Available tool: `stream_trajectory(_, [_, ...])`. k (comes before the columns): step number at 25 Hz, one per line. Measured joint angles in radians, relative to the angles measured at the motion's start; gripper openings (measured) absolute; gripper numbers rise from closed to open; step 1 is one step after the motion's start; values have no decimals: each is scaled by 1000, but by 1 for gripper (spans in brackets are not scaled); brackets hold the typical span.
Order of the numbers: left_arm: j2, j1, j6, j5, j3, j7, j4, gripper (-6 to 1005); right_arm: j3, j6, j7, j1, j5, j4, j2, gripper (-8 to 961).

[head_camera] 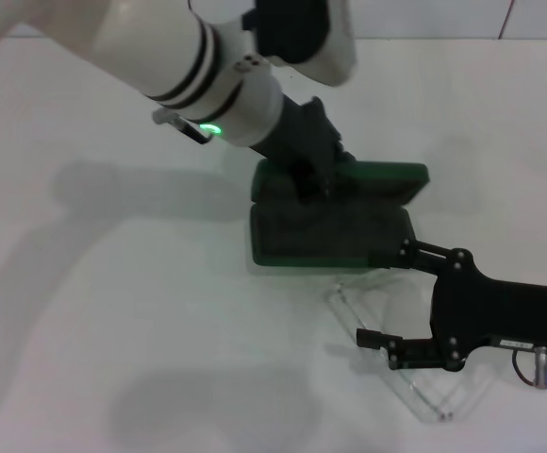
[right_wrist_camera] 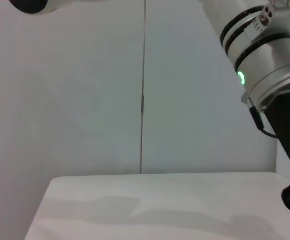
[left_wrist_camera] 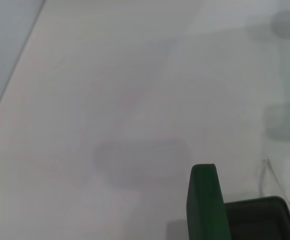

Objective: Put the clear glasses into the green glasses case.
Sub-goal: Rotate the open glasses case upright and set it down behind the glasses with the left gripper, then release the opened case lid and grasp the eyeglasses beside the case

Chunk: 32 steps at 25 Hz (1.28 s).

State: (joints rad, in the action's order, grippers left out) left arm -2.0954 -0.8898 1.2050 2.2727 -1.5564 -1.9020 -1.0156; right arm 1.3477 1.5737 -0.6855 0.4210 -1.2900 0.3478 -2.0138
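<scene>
Two spread fingers of right tool [head_camera: 379, 294] straddling clear glasses [head_camera: 401, 363], beside green glasses case [head_camera: 335, 231].

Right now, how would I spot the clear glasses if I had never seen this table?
Start at the green case lying open mid-table, with the left end effector on its lid. Just in front of it, on the robot's right, the right end effector spans open around the clear glasses. They are fully see-through, visible mainly by their outline.

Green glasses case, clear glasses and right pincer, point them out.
green glasses case [head_camera: 325, 236]: head view, dark lining of the open tray.
clear glasses [head_camera: 401, 311]: head view, transparent lens.
right pincer [head_camera: 379, 294]: head view, midway between fingertips.
</scene>
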Motion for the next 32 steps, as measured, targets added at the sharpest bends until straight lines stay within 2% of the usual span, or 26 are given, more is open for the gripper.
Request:
stream_trajectory(7, [-1,-2,-50,-23,-44,10,6,205,8,6,9,-12,0,0,-2,855])
stream_trajectory(18, [0,16,-103,-34,-60,58,36,205,24,16,9,-16,0,0,-4,855])
stream_trajectory(24, [-2,24,-139,-26,-135,43,29,207,28,23,9,-18,0,0,-2,855])
stream_trajectory(29, [-2,31,-171,-25,-144,32,26,209,28,25,8,-20,-8,0,0,855])
stream_trajectory(32, [-2,44,-185,-23,-144,18,6,305,26,25,6,-28,-8,0,1,855])
